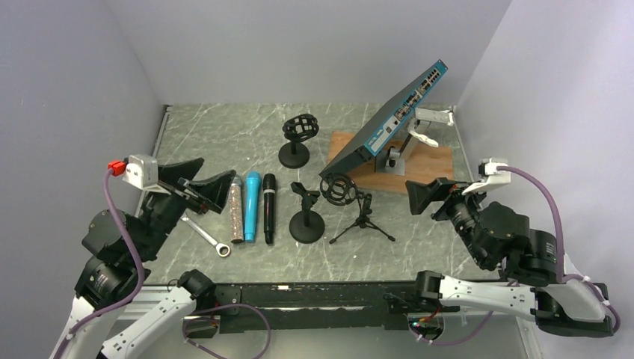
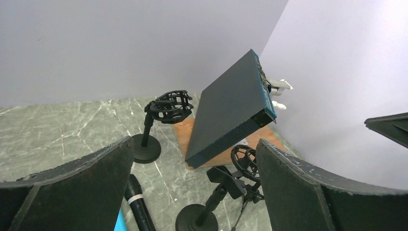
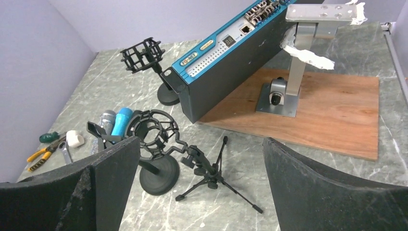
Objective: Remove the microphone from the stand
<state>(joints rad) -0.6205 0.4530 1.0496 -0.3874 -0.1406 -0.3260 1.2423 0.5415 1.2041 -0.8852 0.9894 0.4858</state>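
At the near edge of the surface (image 1: 224,127), the left gripper (image 1: 218,169) is held high, its jaws spread wide with nothing between them. The right gripper (image 1: 419,198) is likewise shown wide apart and empty by its wrist view, though only one finger can be made out from above.

Beside the left gripper a wrench (image 1: 205,235) is laid. Next to it three microphones are lined up flat: a silver microphone (image 1: 236,211), a blue microphone (image 1: 252,196) and a black microphone (image 1: 268,209). None is seated in a stand. The black one is cut off by the frame edge in the left wrist view.

To their right a clip stand (image 1: 306,223) is set, with a tripod stand (image 1: 362,221) just beside it. Pliers (image 3: 37,156) and a screwdriver (image 3: 48,137) are seen only from the right wrist, being hidden under the left arm from above.

Farther back a ring-mount stand (image 1: 295,153) is placed, and a network switch (image 1: 389,120) is propped aslant on a metal post (image 3: 298,72) over a wooden board (image 1: 430,161).
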